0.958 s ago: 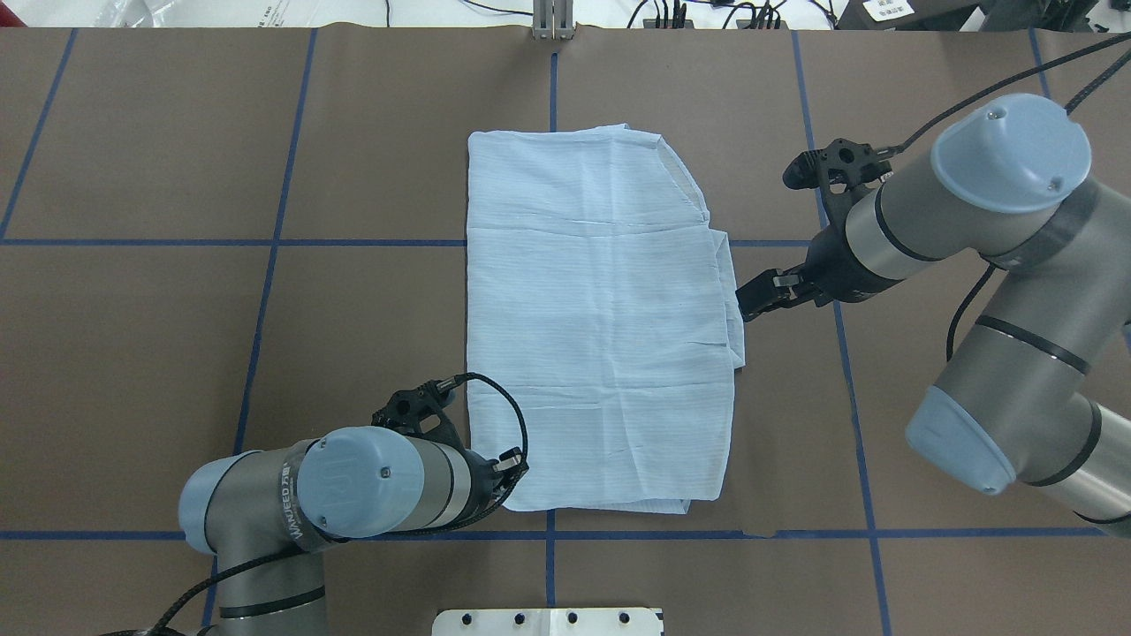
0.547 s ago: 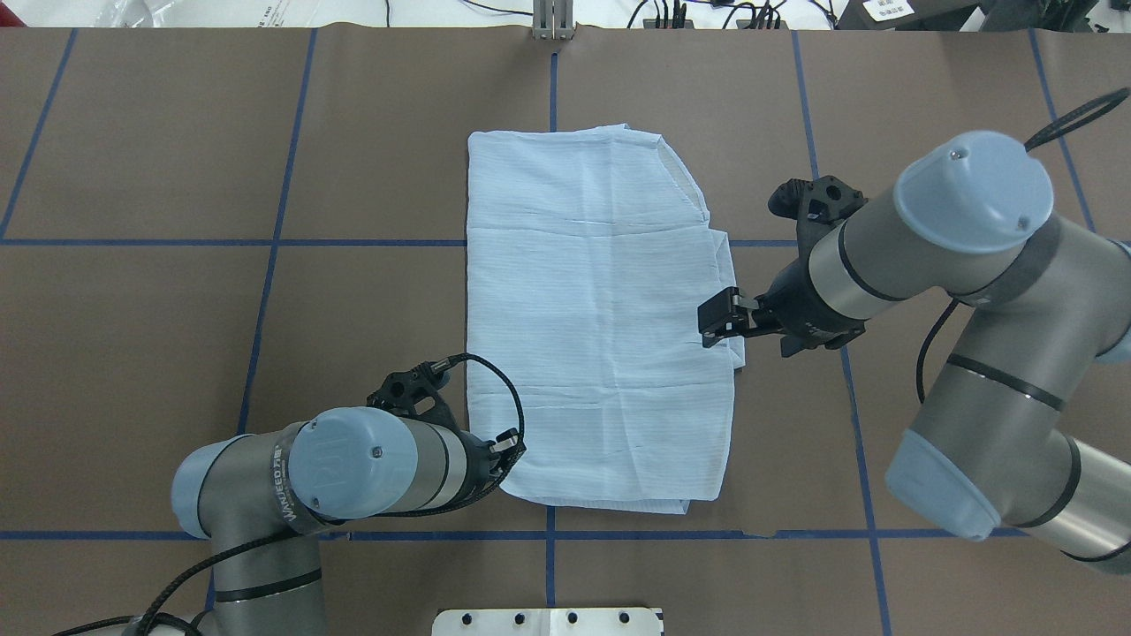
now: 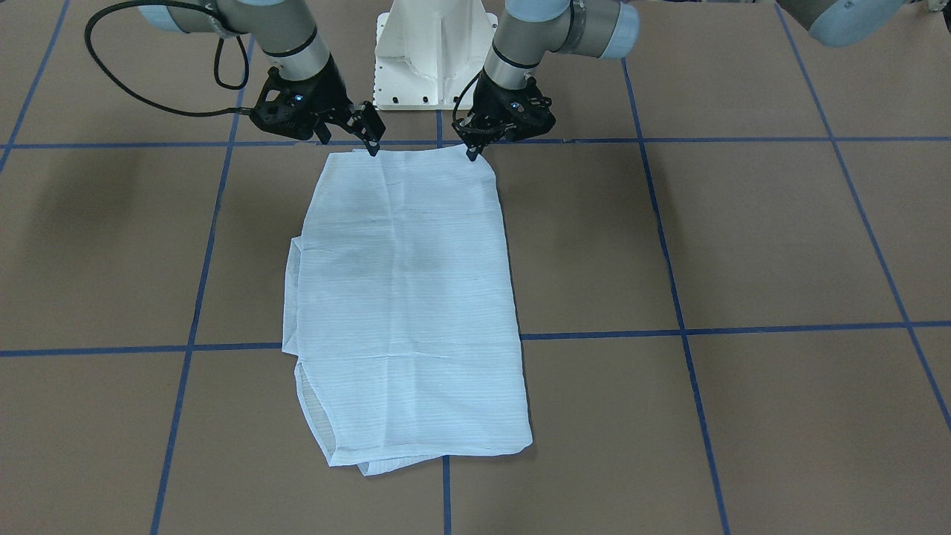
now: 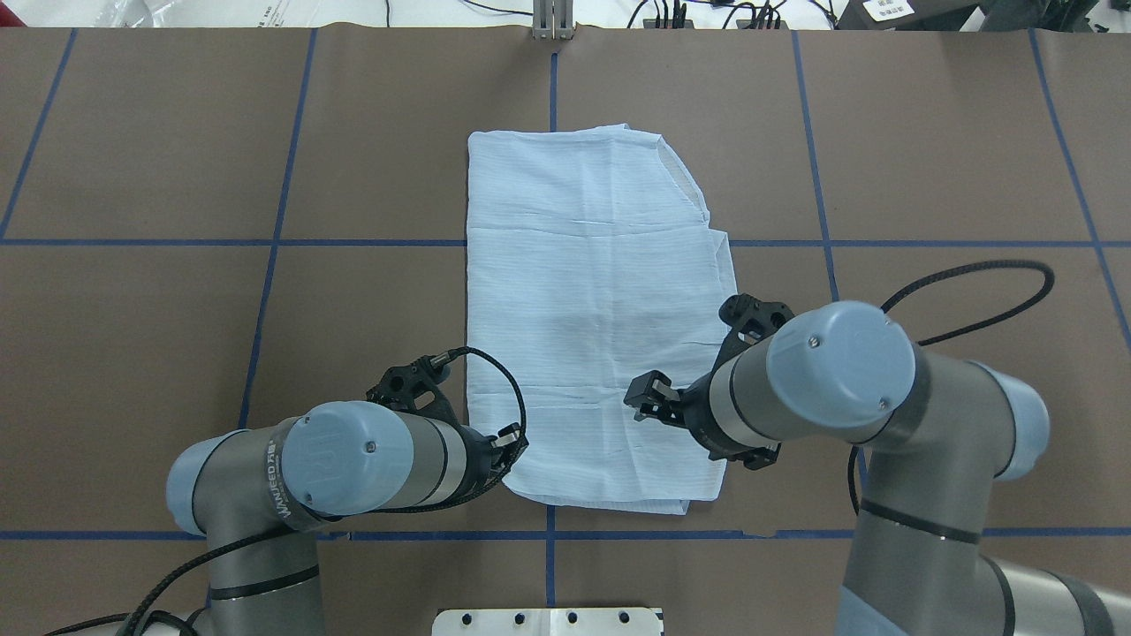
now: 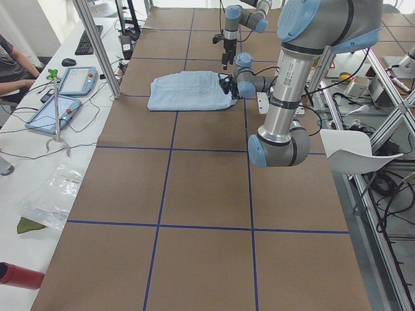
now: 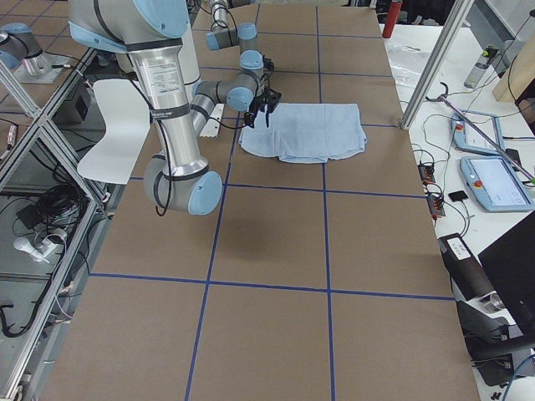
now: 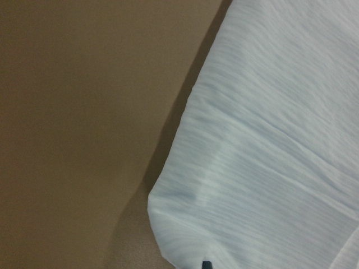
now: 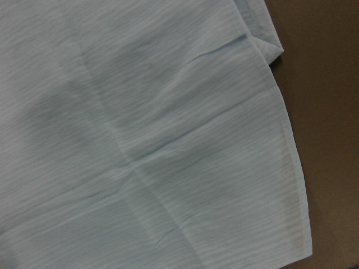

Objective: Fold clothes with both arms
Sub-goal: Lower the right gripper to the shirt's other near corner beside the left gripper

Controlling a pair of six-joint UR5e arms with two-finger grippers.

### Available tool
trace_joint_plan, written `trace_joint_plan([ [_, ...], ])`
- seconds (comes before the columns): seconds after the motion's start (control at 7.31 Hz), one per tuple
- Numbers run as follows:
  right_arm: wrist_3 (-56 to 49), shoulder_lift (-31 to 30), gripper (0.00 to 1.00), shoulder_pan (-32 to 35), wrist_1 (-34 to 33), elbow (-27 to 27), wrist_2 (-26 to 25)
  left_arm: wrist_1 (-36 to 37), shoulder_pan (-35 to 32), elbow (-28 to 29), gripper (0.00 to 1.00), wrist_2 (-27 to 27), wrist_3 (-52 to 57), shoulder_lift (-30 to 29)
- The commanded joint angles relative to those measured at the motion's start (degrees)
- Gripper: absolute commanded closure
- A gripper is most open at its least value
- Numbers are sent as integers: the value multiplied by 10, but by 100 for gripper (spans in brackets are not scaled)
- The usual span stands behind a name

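Here, the light blue shirt (image 4: 601,327) lies folded flat at mid-worktop (image 4: 177,177); the left claw (image 4: 511,450) pinches its corner nearest the robot, while the right claw (image 4: 648,397) hangs spread above the cloth's opposite near corner.

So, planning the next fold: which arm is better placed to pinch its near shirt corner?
Left, probably: the left end effector sits at the shirt's near corner; the right end effector is over cloth, inboard of its corner.
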Motion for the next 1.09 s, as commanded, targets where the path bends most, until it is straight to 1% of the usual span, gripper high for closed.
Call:
trace_joint_plan([
  [0.0, 78, 16, 0, -42, -59, -21, -40, 1, -1, -9, 100, 0, 0, 3],
  [0.14, 102, 15, 0, -49, -68, -29, -42, 0, -1, -5, 100, 0, 0, 3],
  [0.27, 124, 18, 0, -59, -68, -46, -61, 0, 1, -3, 100, 0, 0, 1],
  [0.55, 126, 31, 0, -64, -65, -66, -66, 0, 1, -3, 100, 0, 0, 0],
  [0.68, 126, 46, 0, -65, -61, -89, -66, 0, 1, -3, 100, 0, 0, -1],
  [0.96, 126, 45, 0, -70, -61, -90, -66, 1, 1, -4, 100, 0, 0, -1],
])
